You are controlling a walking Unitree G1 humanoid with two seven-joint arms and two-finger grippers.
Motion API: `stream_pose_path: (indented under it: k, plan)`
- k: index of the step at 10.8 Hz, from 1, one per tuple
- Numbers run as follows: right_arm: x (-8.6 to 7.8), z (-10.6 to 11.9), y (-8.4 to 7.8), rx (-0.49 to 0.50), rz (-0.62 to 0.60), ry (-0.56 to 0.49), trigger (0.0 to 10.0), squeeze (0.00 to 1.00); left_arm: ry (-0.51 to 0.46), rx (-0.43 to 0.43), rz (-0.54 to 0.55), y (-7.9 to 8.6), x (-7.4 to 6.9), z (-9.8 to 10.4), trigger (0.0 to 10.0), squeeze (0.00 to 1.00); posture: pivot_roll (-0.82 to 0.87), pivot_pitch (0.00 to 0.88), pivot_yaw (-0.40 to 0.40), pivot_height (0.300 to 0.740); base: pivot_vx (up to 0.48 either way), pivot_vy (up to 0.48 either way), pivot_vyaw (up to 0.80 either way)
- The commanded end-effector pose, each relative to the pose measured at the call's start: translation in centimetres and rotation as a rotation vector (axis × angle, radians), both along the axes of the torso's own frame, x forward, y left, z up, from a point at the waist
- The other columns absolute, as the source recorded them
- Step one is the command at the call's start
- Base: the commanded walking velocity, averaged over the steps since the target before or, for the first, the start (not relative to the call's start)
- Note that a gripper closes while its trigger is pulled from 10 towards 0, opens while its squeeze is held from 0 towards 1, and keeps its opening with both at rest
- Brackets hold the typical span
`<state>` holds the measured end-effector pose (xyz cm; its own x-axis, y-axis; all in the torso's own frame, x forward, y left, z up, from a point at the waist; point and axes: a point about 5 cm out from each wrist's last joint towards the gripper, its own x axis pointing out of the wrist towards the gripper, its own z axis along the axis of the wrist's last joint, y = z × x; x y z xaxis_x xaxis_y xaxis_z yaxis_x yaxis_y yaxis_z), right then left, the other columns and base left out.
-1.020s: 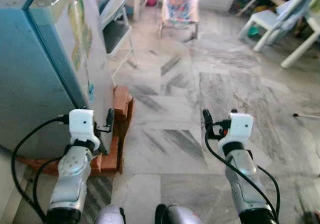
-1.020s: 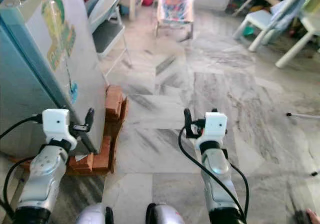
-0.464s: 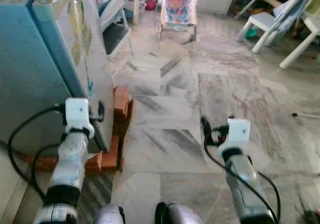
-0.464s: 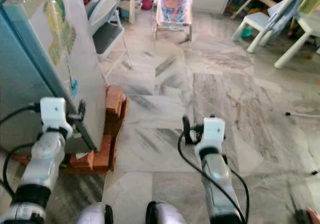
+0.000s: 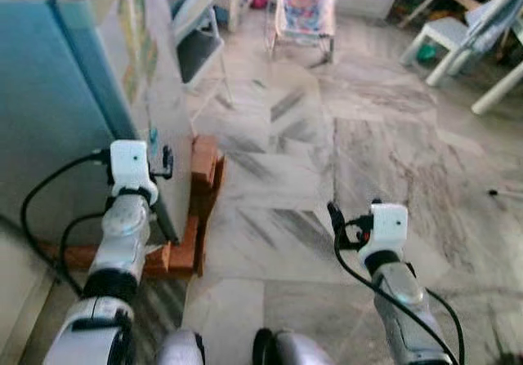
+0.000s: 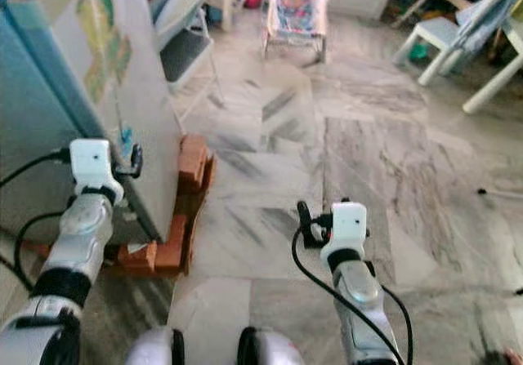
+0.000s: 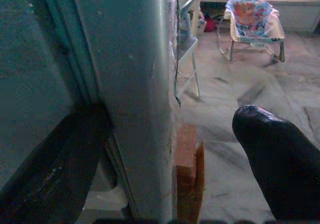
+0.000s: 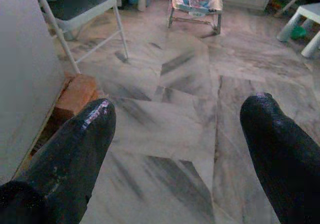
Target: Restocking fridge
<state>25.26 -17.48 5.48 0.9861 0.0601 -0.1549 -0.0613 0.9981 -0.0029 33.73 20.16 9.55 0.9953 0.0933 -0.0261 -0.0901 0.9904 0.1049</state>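
Note:
The blue fridge (image 5: 49, 95) stands at my left, its pale stickered door (image 6: 106, 55) facing right. My left gripper (image 5: 161, 159) is at the door's front edge. In the left wrist view this gripper (image 7: 165, 129) is open, with one finger (image 7: 65, 154) on the blue side and the other finger (image 7: 275, 154) out past the door edge (image 7: 145, 108). My right gripper (image 5: 347, 218) hangs over the marble floor to the right, well away from the fridge. It is open and holds nothing (image 8: 180, 114).
Red bricks (image 5: 204, 165) prop up the fridge base and jut out onto the floor. A folding chair (image 5: 200, 38) stands just beyond the fridge, and a baby bouncer (image 5: 304, 6) farther back. White plastic chairs (image 5: 458, 34) are at the far right. Marble floor (image 5: 327, 136) lies ahead.
My left arm has reached forward, bringing its gripper up to the fridge door's edge. The right arm has sunk slightly. The camera has shifted a little.

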Motion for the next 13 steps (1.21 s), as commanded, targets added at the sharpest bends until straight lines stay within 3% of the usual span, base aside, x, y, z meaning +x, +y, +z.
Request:
stream_pose_path:
  k: [1,2,3,4,5,6,7,8,9,11,13]
  plan:
    - [-0.2,0.0,-0.3,-0.008,0.000,0.012,10.0,0.00,-0.038,-0.015,-0.021,-0.7,0.7,0.9,10.0,0.00,0.07,0.110,-0.096,0.740,0.000,0.000,0.00]
    - [-0.3,-0.4,-0.4,-0.024,0.011,0.044,10.0,0.00,-0.054,-0.035,-0.070,-1.8,1.1,1.4,10.0,0.00,0.07,0.109,-0.097,0.740,0.000,0.000,0.00]
    - [-1.0,-2.4,-0.4,-0.059,0.058,0.181,10.0,0.00,-0.127,0.036,-0.275,-6.3,1.7,3.0,10.0,0.00,0.06,0.105,-0.095,0.740,0.000,0.000,0.00]
    - [-1.6,-3.4,-0.2,-0.076,0.109,0.265,10.0,0.00,-0.164,0.014,-0.480,-11.3,1.5,4.1,10.0,0.00,0.07,0.105,-0.093,0.740,0.000,0.000,0.00]
    - [-2.6,-4.6,0.3,-0.077,0.170,0.351,10.0,0.00,-0.259,-0.013,-0.956,-20.4,-1.4,6.5,10.0,0.00,0.07,0.103,-0.089,0.740,0.000,0.000,0.00]
    - [-3.0,-4.9,0.8,-0.068,0.186,0.367,10.0,0.00,-0.270,-0.008,-1.207,-24.3,-3.5,7.6,10.0,0.00,0.05,0.100,-0.081,0.740,0.000,0.000,0.00]
    - [-3.0,-4.9,1.1,-0.073,0.200,0.369,10.0,0.00,-0.255,-0.017,-1.160,-24.2,-2.6,7.8,10.0,0.00,0.05,0.100,-0.075,0.740,0.000,0.000,0.00]
    - [-3.1,-5.0,1.0,-0.072,0.196,0.383,10.0,0.00,-0.197,-0.012,-1.001,-21.1,-0.4,6.7,10.0,0.00,0.05,0.102,-0.072,0.740,0.000,0.000,0.00]
    - [-3.2,-5.0,1.0,-0.070,0.197,0.388,10.0,0.00,-0.168,0.030,-0.909,-18.3,0.4,5.6,10.0,0.00,0.05,0.102,-0.072,0.740,0.000,0.000,0.00]
    - [-2.2,-3.8,1.6,-0.028,0.201,0.291,10.0,0.00,-0.095,0.060,-0.767,-12.8,0.2,3.0,10.0,0.00,0.08,0.102,-0.071,0.740,0.000,0.000,0.00]
    - [-0.5,-1.4,2.2,0.045,0.151,0.137,10.0,0.00,-0.054,0.035,-0.574,-8.4,-1.5,0.2,10.0,0.00,0.09,0.098,-0.078,0.740,0.000,0.000,0.00]
